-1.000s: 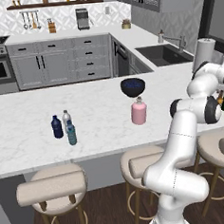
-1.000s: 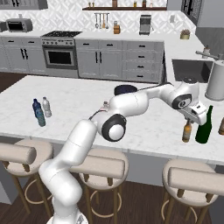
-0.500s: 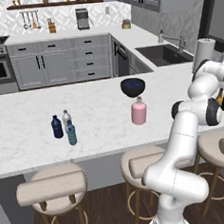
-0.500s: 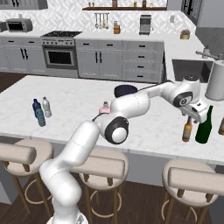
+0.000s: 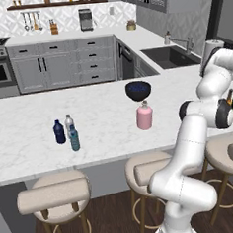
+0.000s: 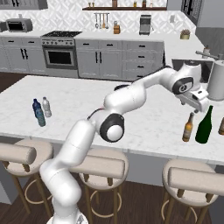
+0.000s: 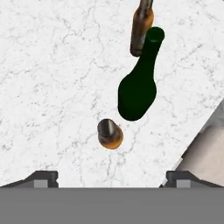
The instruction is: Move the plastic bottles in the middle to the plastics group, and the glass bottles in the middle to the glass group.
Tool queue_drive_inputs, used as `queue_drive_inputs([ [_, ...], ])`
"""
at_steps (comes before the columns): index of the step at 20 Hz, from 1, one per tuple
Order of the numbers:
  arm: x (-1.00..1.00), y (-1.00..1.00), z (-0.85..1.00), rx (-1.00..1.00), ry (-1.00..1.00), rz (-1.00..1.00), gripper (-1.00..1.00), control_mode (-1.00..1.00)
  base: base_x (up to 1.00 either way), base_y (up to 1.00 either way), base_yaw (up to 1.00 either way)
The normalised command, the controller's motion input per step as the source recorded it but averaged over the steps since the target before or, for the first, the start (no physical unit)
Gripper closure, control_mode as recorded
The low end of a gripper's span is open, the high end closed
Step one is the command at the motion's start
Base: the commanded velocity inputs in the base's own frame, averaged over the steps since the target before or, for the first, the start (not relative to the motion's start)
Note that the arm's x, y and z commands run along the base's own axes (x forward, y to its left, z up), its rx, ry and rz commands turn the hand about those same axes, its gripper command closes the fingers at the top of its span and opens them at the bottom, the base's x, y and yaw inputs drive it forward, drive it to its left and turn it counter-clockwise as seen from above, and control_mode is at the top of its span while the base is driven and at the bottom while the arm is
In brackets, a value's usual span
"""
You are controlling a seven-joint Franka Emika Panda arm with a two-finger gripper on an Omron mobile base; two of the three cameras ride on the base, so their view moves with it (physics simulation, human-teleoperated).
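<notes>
1. Hand view looks straight down on a white, grey-veined marble bench; the gripper hangs over it with its two dark tips spread wide and nothing between them.
2. Right under the gripper stands a brown bottle, seen from its top; touching or just beside it is the dark green bottle, and past that a second brown bottle with its neck running off the frame edge.
3. Right base view puts this cluster near the front edge of the bench towards its right-hand end; the brown bottle stands upright just beside the green bottle, the gripper above them, and a third amber bottle cut by the frame edge.
4. Left base view shows the pink bottle upright mid-bench, near the front edge, with a dark bowl just behind it.
5. Towards the left end of the bench the navy bottle, the clear white-capped bottle and the slim teal bottle stand close together, the teal one nearest the front edge.
6. Cushioned bar stools line the front of the bench over a dark wood floor; behind are grey cabinets, a range with oven, a sink with tap and a paper towel roll.
</notes>
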Motion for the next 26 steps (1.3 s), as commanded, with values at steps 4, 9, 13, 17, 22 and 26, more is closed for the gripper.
queue_drive_inputs([
  [4, -0.65, 0.96, -0.18, -0.42, -0.02, 0.02, -1.00, -1.00, 0.00, 0.00, 0.00],
  [9, -0.49, 1.00, -0.39, -0.23, 0.00, 0.00, -1.00, -1.00, 0.00, 0.00, 0.00],
  [13, -0.27, 1.00, -0.09, -0.01, 0.05, 0.08, -1.00, -1.00, 0.00, 0.00, 0.00],
  [17, -0.25, 1.00, -0.01, 0.00, 0.03, 0.13, -1.00, -1.00, 0.00, 0.00, 0.00],
  [22, 0.00, 1.00, 0.03, 0.00, 0.01, 0.19, -1.00, -1.00, 0.00, 0.00, 0.00],
  [26, 0.06, 1.00, 0.12, 0.00, 0.00, 0.17, -1.00, -1.00, 0.00, 0.00, 0.00],
])
